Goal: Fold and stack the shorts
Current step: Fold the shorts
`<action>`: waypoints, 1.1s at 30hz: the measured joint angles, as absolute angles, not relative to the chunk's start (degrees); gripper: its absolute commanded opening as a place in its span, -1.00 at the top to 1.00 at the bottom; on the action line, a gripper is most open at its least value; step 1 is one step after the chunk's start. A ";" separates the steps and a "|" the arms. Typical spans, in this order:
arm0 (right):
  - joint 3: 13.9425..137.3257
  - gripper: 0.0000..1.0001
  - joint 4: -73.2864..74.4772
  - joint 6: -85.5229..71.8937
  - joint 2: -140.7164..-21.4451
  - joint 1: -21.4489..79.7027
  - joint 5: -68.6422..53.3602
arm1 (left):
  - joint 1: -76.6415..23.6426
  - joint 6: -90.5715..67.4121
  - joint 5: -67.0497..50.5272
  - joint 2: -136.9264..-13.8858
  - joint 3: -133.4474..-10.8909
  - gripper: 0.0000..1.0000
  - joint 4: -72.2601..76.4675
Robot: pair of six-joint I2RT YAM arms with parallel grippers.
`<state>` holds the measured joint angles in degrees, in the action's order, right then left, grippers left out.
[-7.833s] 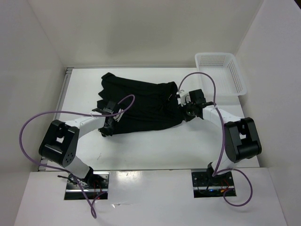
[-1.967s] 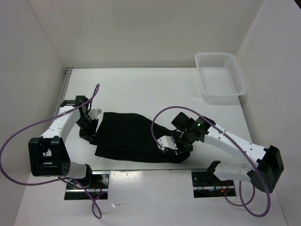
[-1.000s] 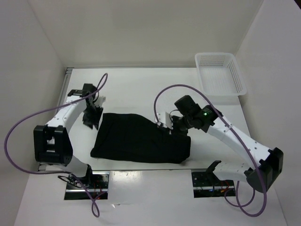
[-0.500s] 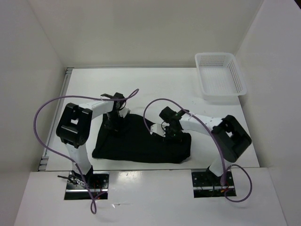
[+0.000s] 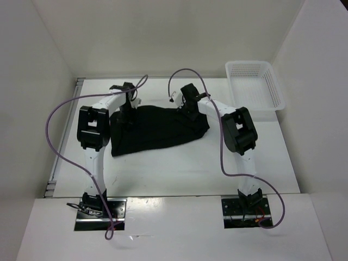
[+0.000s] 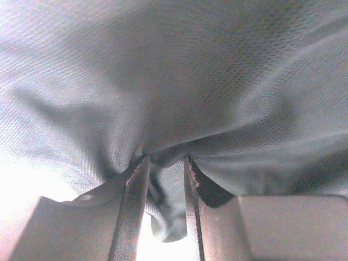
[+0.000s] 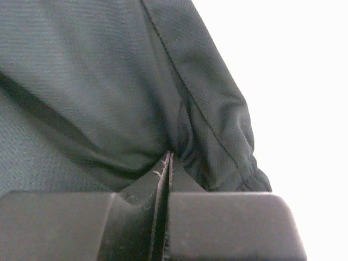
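A: what changed in the last half second?

B: Both arms have swung out long. The left gripper (image 6: 163, 173) is part open over a bunched ridge of cloth, jaws a little apart and not pinching it. The shorts (image 5: 157, 129) were a folded block near the bases and now sit mid-table towards the far side, with the near-left corner trailing. The right gripper (image 7: 167, 163) is clamped almost flat on the far-right edge, a hem seam running just beside it.

A: so what does that mean for the task?

B: My read: the first fold is in and they've been hauling the bundle by its far edge, either repositioning it or setting up another fold. The white mesh basket (image 5: 255, 89) at the far right is well apart and holds nothing I can see. No stack visible yet.

A: any logos or text?

B: None readable. The fabric is plain black knit and the basket is unmarked.
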<state>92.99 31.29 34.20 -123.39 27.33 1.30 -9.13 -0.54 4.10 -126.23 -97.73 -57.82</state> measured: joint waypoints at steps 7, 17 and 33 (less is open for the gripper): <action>100.79 0.11 29.17 22.44 -124.88 24.80 -1.28 | -7.42 -0.21 8.75 -131.70 -110.15 -0.03 -40.45; 93.60 0.03 28.16 6.26 -107.11 15.11 -14.57 | -7.49 -0.16 8.01 -114.72 -91.66 -0.14 -37.32; 77.25 -0.15 29.23 -0.93 -101.73 15.49 -26.17 | 5.10 -0.21 1.26 -121.16 -94.35 -0.14 -36.42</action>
